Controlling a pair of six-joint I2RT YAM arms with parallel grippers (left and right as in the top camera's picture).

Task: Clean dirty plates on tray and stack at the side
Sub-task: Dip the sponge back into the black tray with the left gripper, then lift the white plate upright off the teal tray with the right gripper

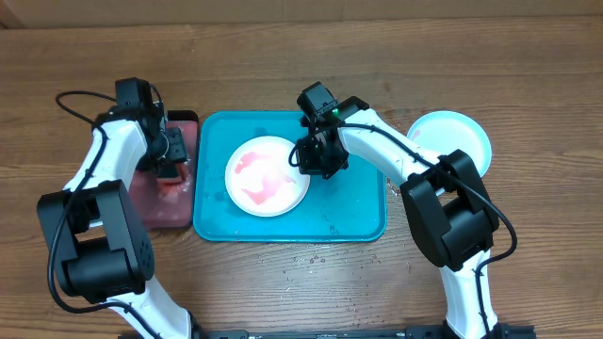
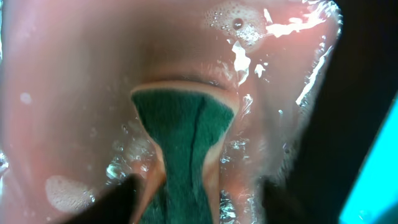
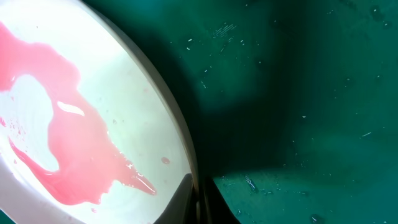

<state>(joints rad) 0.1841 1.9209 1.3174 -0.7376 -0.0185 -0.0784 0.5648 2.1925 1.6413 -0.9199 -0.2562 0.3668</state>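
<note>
A white plate (image 1: 267,175) smeared with red lies in the teal tray (image 1: 358,212). My right gripper (image 1: 316,155) is shut on the plate's right rim. In the right wrist view the fingers (image 3: 186,202) pinch the rim of the white plate (image 3: 124,93) over the tray floor (image 3: 298,93). A light blue plate (image 1: 457,137) rests on the table right of the tray. My left gripper (image 1: 170,168) hangs over the small black tray (image 1: 155,202). Its jaws stand open around a green sponge (image 2: 183,130) in soapy water, and the right finger (image 2: 289,202) is clear of it.
The small black tray's pinkish inside (image 2: 74,74) holds foamy water. It stands directly left of the teal tray, whose edge (image 2: 379,180) shows in the left wrist view. Water drops dot the table in front of the teal tray.
</note>
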